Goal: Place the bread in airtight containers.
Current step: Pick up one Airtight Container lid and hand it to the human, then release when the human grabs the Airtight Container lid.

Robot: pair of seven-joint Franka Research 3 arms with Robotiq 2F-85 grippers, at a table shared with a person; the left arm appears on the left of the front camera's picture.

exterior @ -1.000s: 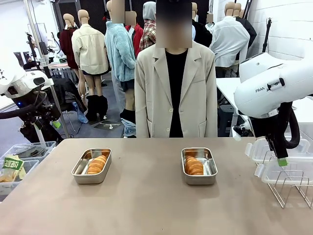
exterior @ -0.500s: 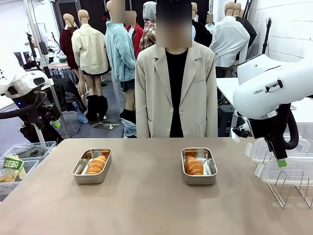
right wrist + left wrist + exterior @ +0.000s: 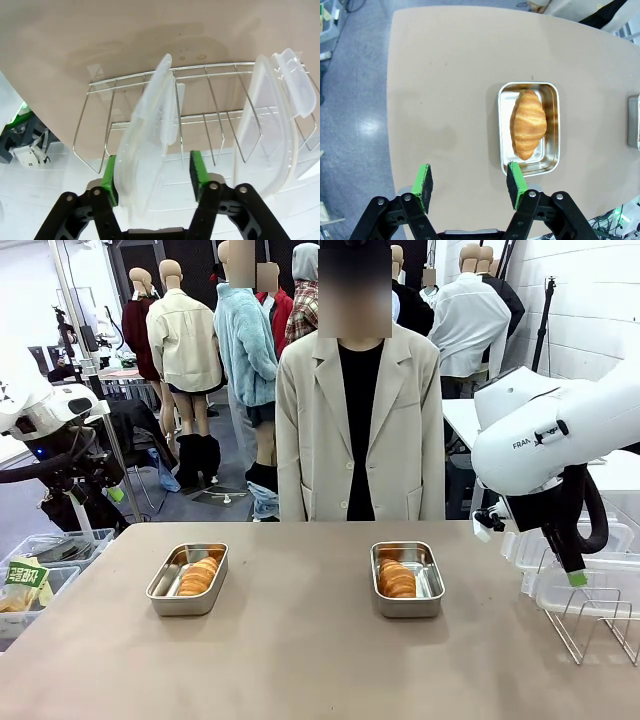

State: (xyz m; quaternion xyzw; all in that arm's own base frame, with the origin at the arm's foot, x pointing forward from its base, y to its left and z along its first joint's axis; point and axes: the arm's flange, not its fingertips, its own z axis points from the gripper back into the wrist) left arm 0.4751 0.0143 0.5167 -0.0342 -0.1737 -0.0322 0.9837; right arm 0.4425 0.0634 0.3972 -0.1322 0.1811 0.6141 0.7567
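Two airtight containers hold bread: the left pan has one roll, the right pan another roll. From high above, my left gripper hangs open over the table edge, with the left pan and its bread ahead of its fingers. My right gripper straddles a clear lid standing in the wire rack. One pad stands a small gap off the lid; the other is behind it. In the front view, my right gripper reaches into the rack.
A second clear lid stands in the rack beside the first. The rack sits at the table's right edge. A person in a beige jacket stands at the far side. The other pan's edge shows at the left wrist view's right border.
My right arm has lowered a little over the rack. The pans, the bread and the left arm have not moved.
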